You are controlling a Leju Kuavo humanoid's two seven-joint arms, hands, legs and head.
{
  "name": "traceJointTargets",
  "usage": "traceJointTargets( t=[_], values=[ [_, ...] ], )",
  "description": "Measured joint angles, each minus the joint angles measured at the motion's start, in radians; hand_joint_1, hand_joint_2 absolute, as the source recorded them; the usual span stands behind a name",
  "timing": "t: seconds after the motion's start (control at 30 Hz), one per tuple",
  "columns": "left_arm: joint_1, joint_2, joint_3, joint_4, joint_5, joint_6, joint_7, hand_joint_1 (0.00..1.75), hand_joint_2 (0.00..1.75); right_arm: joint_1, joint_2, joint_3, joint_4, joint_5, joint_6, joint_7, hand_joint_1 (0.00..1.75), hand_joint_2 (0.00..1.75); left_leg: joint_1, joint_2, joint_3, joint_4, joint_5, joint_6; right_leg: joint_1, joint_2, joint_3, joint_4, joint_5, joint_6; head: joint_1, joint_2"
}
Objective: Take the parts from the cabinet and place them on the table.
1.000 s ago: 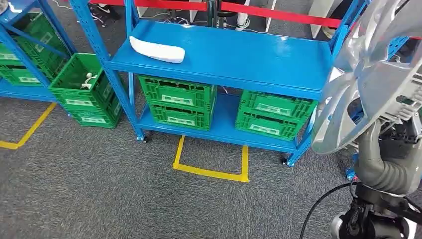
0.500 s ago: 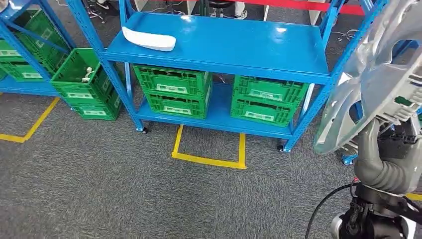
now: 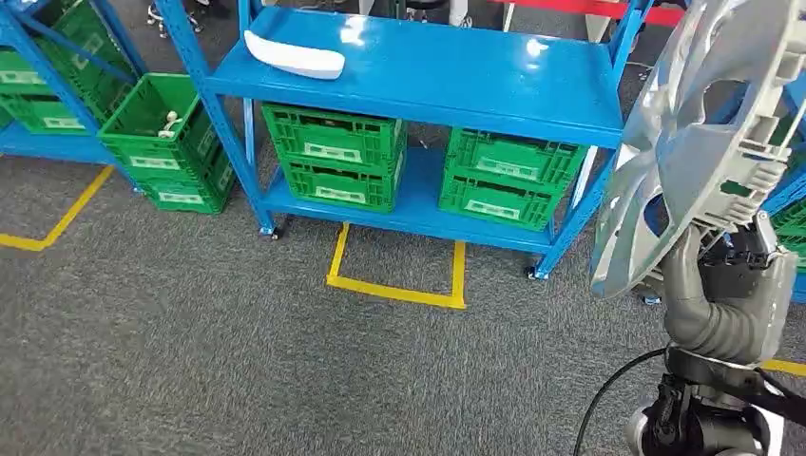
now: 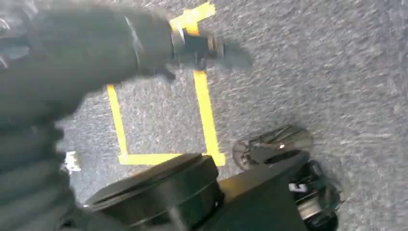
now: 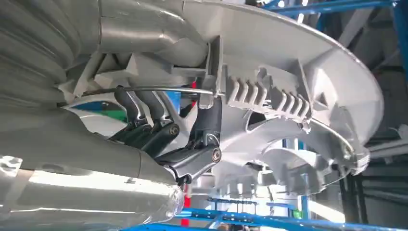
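Observation:
A large silver wheel cover (image 3: pixel 708 142) stands upright at the right of the head view, held up by my right hand (image 3: pixel 739 258) from below. In the right wrist view the dark fingers (image 5: pixel 192 144) hook through an opening in the wheel cover (image 5: pixel 288 72) and grip its ribbed back. A white curved part (image 3: pixel 293 54) lies on the top shelf of the blue cabinet (image 3: pixel 475 81), far left of the held cover. My left hand (image 4: pixel 72 53) is a dark blurred mass hanging over the carpet; how its fingers lie is not readable.
Green crates (image 3: pixel 333 157) sit on the cabinet's lower shelf, and another green crate (image 3: pixel 157 142) stands to the left. A yellow tape square (image 3: pixel 394 275) marks the grey carpet before the cabinet. Blue uprights (image 3: pixel 570 223) stand close to the wheel cover.
The whole picture has shifted, so the camera has moved: the cabinet now sits higher and a little farther away. My right hand still holds the wheel cover in the same way.

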Motion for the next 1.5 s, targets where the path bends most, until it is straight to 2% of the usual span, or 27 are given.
traceJointTargets(
  t=[0.07,0.1,0.2,0.23,0.27,0.37,0.4,0.43,0.5,0.53,0.57,0.6,0.67,0.7,0.77,0.83,0.9,0.93,1.0,1.03,1.07,1.13,1.2,1.27,1.4,1.43,1.5],
  values=[
    [0.002,0.0,0.0,0.0,0.002,-0.003,0.002,0.0,1.75,-0.004,-0.003,0.014,0.008,0.0,0.0,0.007,1.75,1.75,0.0,0.008,-0.016,0.004,0.011,-0.003,-0.007,0.0,-0.007,0.094,-0.025,0.01,0.004,0.0],
    [0.002,0.0,0.0,0.0,0.003,-0.004,0.002,0.0,1.75,-0.007,-0.005,0.021,0.012,-0.001,0.0,0.01,1.75,1.75,0.002,0.011,-0.027,0.01,0.016,-0.006,-0.011,0.0,0.014,0.078,0.0,0.014,0.007,0.0],
    [0.001,-0.001,0.0,0.0,0.005,-0.006,0.002,0.0,1.75,-0.013,-0.011,0.035,0.023,-0.003,0.0,0.015,1.75,1.75,0.005,0.014,-0.049,0.028,0.024,-0.017,-0.022,0.002,0.156,-0.158,0.099,0.02,0.014,0.0],
    [0.0,-0.001,0.0,0.0,0.007,-0.007,0.003,0.0,1.75,-0.015,-0.015,0.04,0.027,-0.003,0.0,0.017,1.75,1.75,0.002,0.015,-0.059,0.03,0.029,-0.025,-0.019,0.01,0.192,-0.212,0.078,0.019,0.018,0.0],
    [-0.001,-0.001,0.0,0.0,0.008,-0.008,0.003,0.0,1.75,-0.015,-0.019,0.045,0.031,-0.003,0.0,0.019,1.75,1.75,0.0,0.017,-0.065,0.032,0.038,-0.031,-0.017,0.013,0.189,-0.228,0.086,0.005,0.017,0.0],
    [0.001,-0.001,0.0,0.0,0.014,-0.009,0.005,0.0,1.75,-0.016,-0.027,0.056,0.04,-0.003,0.0,0.028,1.75,1.75,0.002,0.017,-0.077,0.031,0.061,-0.049,-0.01,0.009,0.168,-0.223,0.1,-0.014,0.013,0.0],
    [0.001,-0.001,0.0,0.0,0.016,-0.01,0.005,0.0,1.75,-0.017,-0.029,0.061,0.043,-0.003,0.0,0.032,1.75,1.75,0.006,0.014,-0.083,0.042,0.041,-0.054,-0.016,-0.002,0.16,-0.229,0.113,-0.029,0.013,0.0],
    [0.0,-0.001,0.0,0.0,0.017,-0.009,0.005,0.0,1.75,-0.018,-0.031,0.064,0.047,-0.004,0.0,0.037,1.75,1.75,0.006,0.006,-0.101,0.072,-0.007,-0.056,-0.015,-0.003,0.147,-0.229,0.121,-0.041,0.007,0.0],
    [-0.001,-0.001,0.0,0.0,0.019,-0.01,0.002,0.0,1.75,-0.02,-0.031,0.068,0.05,-0.005,0.0,0.042,1.75,1.75,0.008,-0.004,-0.143,0.212,-0.124,-0.06,-0.012,-0.006,0.12,-0.227,0.14,-0.047,-0.011,0.0],
    [-0.001,-0.001,0.0,0.0,0.019,-0.01,0.002,0.0,1.75,-0.02,-0.031,0.07,0.052,-0.005,0.0,0.042,1.75,1.75,0.008,-0.006,-0.159,0.283,-0.158,-0.062,-0.009,-0.008,0.107,-0.225,0.15,-0.047,-0.016,0.0],
    [-0.001,-0.001,0.0,0.0,0.019,-0.01,0.002,0.0,1.75,-0.02,-0.031,0.072,0.055,-0.005,0.0,0.043,1.75,1.75,0.008,-0.006,-0.163,0.331,-0.164,-0.062,-0.007,-0.01,0.093,-0.223,0.158,-0.048,-0.022,0.0],
    [-0.002,-0.001,0.0,0.0,0.019,-0.01,0.002,0.0,1.75,-0.02,-0.031,0.074,0.059,-0.006,0.0,0.043,1.75,1.75,0.008,-0.006,-0.148,0.337,-0.14,-0.062,-0.005,-0.011,0.078,-0.219,0.166,-0.047,-0.025,0.0],
    [0.0,-0.001,0.0,0.0,0.019,-0.01,0.004,0.0,1.75,-0.021,-0.031,0.08,0.063,-0.006,0.0,0.044,1.75,1.75,0.008,-0.005,-0.066,0.242,-0.061,-0.057,-0.005,-0.011,0.052,-0.207,0.178,-0.043,-0.026,0.0],
    [0.0,-0.001,0.0,0.0,0.019,-0.01,0.003,0.0,1.75,-0.02,-0.031,0.083,0.066,-0.006,0.0,0.045,1.75,1.75,0.008,-0.005,0.002,0.146,-0.038,-0.052,-0.004,-0.011,0.041,-0.201,0.184,-0.039,-0.028,0.0],
    [-0.002,-0.001,0.0,0.0,0.019,-0.01,0.002,0.0,1.75,-0.022,-0.033,0.086,0.067,-0.008,0.0,0.045,1.75,1.75,0.004,-0.007,0.093,0.005,-0.071,-0.042,-0.001,-0.011,0.032,-0.189,0.191,-0.029,-0.028,0.0],
    [-0.002,-0.001,0.0,0.0,0.019,-0.011,0.002,0.0,1.75,-0.024,-0.037,0.092,0.068,-0.01,0.0,0.045,1.75,1.75,0.001,-0.008,0.082,0.0,-0.074,-0.039,-0.003,-0.012,0.026,-0.191,0.209,-0.017,-0.026,0.0],
    [0.002,-0.002,0.0,0.0,0.019,-0.011,0.002,0.0,1.75,-0.025,-0.04,0.098,0.073,-0.01,0.0,0.045,1.75,1.75,0.007,-0.006,0.067,-0.008,-0.052,-0.018,-0.005,-0.01,0.017,-0.194,0.216,-0.006,-0.027,0.0],
    [0.001,-0.001,0.0,0.001,0.019,-0.012,0.003,0.0,1.75,-0.026,-0.041,0.101,0.074,-0.01,0.0,0.045,1.75,1.75,0.007,-0.005,0.056,-0.007,-0.041,-0.01,-0.005,-0.006,0.004,-0.175,0.175,0.0,-0.025,0.0],
    [0.001,-0.003,0.0,0.0,0.018,-0.016,0.005,0.0,1.75,-0.029,-0.044,0.109,0.077,-0.007,0.0,0.045,1.75,1.75,0.006,-0.004,0.03,-0.007,-0.022,-0.001,-0.006,-0.005,-0.021,-0.053,0.058,0.009,-0.011,0.0],
    [0.002,-0.003,0.0,0.0,0.018,-0.018,0.006,0.0,1.75,-0.029,-0.044,0.113,0.081,-0.003,0.0,0.046,1.75,1.75,0.004,-0.004,0.02,-0.007,-0.013,0.0,-0.006,-0.004,-0.034,0.025,0.015,0.012,-0.008,0.0],
    [0.002,-0.004,0.0,0.0,0.018,-0.019,0.007,0.0,1.75,-0.029,-0.045,0.118,0.085,0.0,0.0,0.048,1.75,1.75,0.002,-0.003,0.008,-0.006,-0.004,0.001,-0.006,-0.004,-0.04,0.087,0.002,0.012,-0.005,0.0],
    [0.002,-0.004,0.0,0.0,0.016,-0.025,0.011,0.0,1.75,-0.03,-0.044,0.124,0.092,-0.001,0.0,0.048,1.75,1.75,-0.002,-0.001,-0.012,-0.005,0.013,0.0,-0.005,-0.004,-0.012,0.094,0.055,0.007,0.002,0.0],
    [0.002,-0.005,0.0,0.0,0.013,-0.027,0.016,0.0,1.75,-0.03,-0.044,0.132,0.092,-0.011,0.0,0.045,1.75,1.75,-0.007,0.0,-0.024,-0.005,0.024,-0.003,-0.004,-0.002,0.09,-0.065,0.119,-0.007,0.009,0.0],
    [0.001,-0.011,0.0,0.0,0.011,-0.028,0.018,0.0,1.75,-0.032,-0.044,0.14,0.092,-0.014,0.0,0.042,1.75,1.75,-0.015,0.005,-0.032,-0.001,0.031,-0.01,0.004,0.001,0.194,-0.234,0.11,-0.029,0.011,0.0],
    [0.002,-0.013,0.0,0.0,0.01,-0.029,0.02,0.0,1.75,-0.034,-0.042,0.146,0.098,-0.014,0.0,0.037,1.75,1.75,-0.016,0.016,-0.049,0.001,0.048,-0.031,0.001,-0.002,0.187,-0.267,0.113,-0.038,0.016,0.0],
    [0.001,-0.013,0.0,0.0,0.01,-0.029,0.02,0.0,1.75,-0.034,-0.041,0.147,0.1,-0.014,0.0,0.037,1.75,1.75,-0.013,0.008,-0.06,0.017,0.027,-0.038,-0.002,-0.006,0.181,-0.27,0.121,-0.044,0.012,0.0],
    [0.001,-0.013,0.0,0.0,0.01,-0.029,0.02,0.0,1.75,-0.033,-0.039,0.151,0.103,-0.014,0.0,0.037,1.75,1.75,-0.004,-0.005,-0.109,0.146,-0.07,-0.051,-0.001,-0.007,0.169,-0.268,0.128,-0.053,-0.008,0.0]
  ],
)
